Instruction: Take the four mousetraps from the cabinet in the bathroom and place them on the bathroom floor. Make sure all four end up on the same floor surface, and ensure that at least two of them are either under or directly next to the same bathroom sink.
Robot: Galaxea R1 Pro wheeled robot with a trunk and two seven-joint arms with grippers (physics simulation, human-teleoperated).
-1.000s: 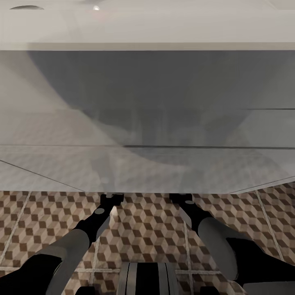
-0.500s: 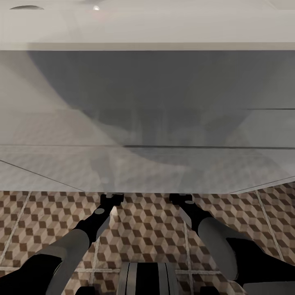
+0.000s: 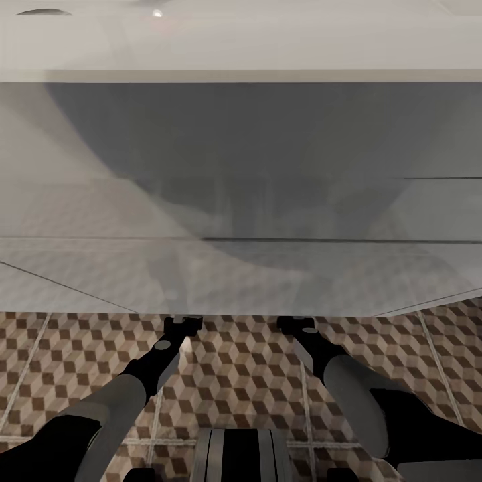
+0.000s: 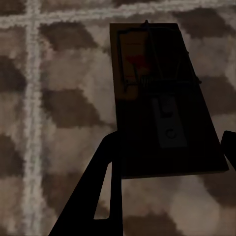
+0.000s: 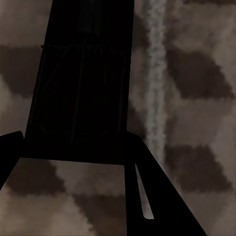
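In the left wrist view a mousetrap (image 4: pixel 152 88), a tan board with dark wire and a red mark, sits between the fingers of my left gripper (image 4: pixel 170 140), just above the cube-patterned bathroom floor (image 4: pixel 59 108). My right gripper (image 5: pixel 73 140) holds another mousetrap (image 5: pixel 81 88), which looks almost black in shadow. In the head view both arms reach forward, and their wrists (image 3: pixel 182 326) go out of sight beneath the wide white sink (image 3: pixel 241 47). The cabinet is out of view.
The sink's pale front (image 3: pixel 241 167) spans the whole width just ahead and overhangs both grippers. Patterned floor tiles (image 3: pixel 241 375) with pale grout lines show between my arms. My dark base (image 3: pixel 241 455) sits at the lower edge.
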